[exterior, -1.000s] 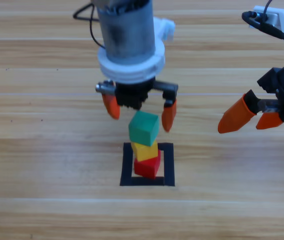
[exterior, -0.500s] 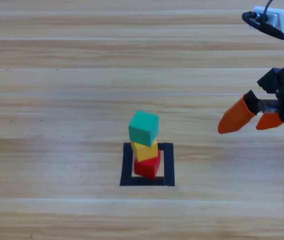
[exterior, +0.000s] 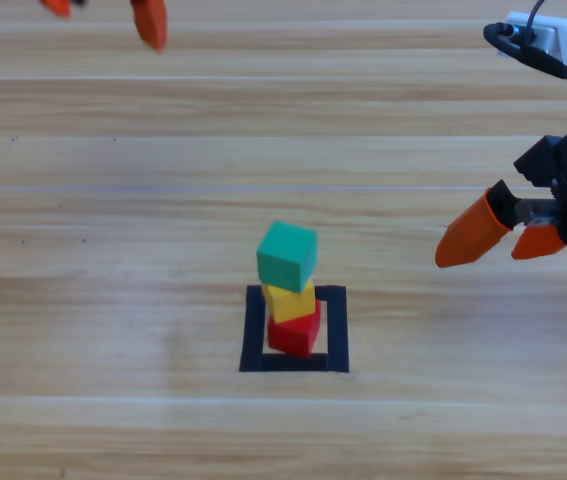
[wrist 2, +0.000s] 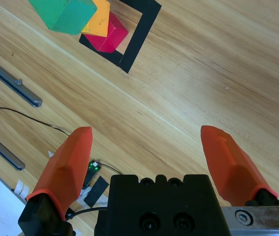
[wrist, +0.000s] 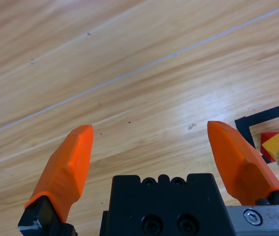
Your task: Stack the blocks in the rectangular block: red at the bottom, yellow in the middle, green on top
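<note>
With green (exterior: 287,255) sitting on yellow (exterior: 290,300) over red (exterior: 295,331) inside the rectangular block (exterior: 254,330), the left gripper (exterior: 106,14) and right gripper (exterior: 499,232) are hanging wide-jawed and empty, well apart from the stack, leaving it free

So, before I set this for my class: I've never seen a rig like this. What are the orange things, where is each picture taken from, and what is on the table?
The orange things are the jaws of two robot arms' grippers. One picture looks down from a fixed camera above the wooden table; the other two come from cameras on each arm's wrist, looking out between that arm's own jaws.

On the table is a square outline of black tape. Inside it stands a tower of three small cubes: red cube at the bottom, yellow cube in the middle, green cube on top, sitting a little askew.

Nothing is held. The left gripper is at the top edge, jaws open and empty. The right gripper waits at the right side, also open and empty.
</note>
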`<state>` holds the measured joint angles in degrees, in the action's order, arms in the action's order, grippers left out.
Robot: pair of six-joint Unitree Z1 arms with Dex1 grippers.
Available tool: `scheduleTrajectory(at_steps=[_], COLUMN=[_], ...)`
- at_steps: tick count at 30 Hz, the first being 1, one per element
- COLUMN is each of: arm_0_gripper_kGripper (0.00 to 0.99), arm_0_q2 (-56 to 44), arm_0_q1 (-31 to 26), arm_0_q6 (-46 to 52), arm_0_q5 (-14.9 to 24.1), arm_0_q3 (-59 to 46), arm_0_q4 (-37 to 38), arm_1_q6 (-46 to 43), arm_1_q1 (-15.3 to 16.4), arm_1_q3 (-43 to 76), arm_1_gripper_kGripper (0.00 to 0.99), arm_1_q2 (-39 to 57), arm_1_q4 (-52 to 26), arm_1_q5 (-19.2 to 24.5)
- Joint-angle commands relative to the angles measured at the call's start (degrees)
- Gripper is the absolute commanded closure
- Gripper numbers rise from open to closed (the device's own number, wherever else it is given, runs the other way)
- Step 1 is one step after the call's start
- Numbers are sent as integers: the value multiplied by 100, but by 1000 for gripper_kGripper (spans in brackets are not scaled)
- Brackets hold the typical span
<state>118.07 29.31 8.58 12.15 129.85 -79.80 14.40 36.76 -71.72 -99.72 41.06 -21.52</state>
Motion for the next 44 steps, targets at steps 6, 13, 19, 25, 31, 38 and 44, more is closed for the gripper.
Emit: scheduleTrajectory(at_steps=[6, 13, 19, 25, 31, 38, 44], arm_0_gripper_kGripper=[0, 0, 0, 0, 0, 0, 0], arm_0_q2=[-1225, -1805, -2060, -2034, -2008, -1964, -1920], arm_0_q1=[22, 22, 31, 57, 83, 83, 83], arm_0_q6=[-5, -5, -5, 21, 48, 48, 48], arm_0_q5=[-890, -908, -943, -978, -1004, -996, -996], arm_0_q3=[-3879, -4354, -4398, -4468, -4486, -4459, -4433], arm_0_q4=[2883, 3111, 3102, 3102, 3111, 3111, 3111], arm_1_q6=[-16, -16, -25, -25, -25, -34, -78], arm_1_q1=[-134, -134, -134, -134, -134, -134, -134], arm_1_q3=[158, 167, 158, 193, 185, 150, 167], arm_1_gripper_kGripper=[13, 13, 13, 13, 13, 13, 13], arm_1_q2=[383, 418, 427, 620, 734, 682, 743], arm_1_q4=[-98, -98, -98, -98, -98, -98, -89], arm_1_q5=[-125, -133, -256, -230, -63, 25, 34])
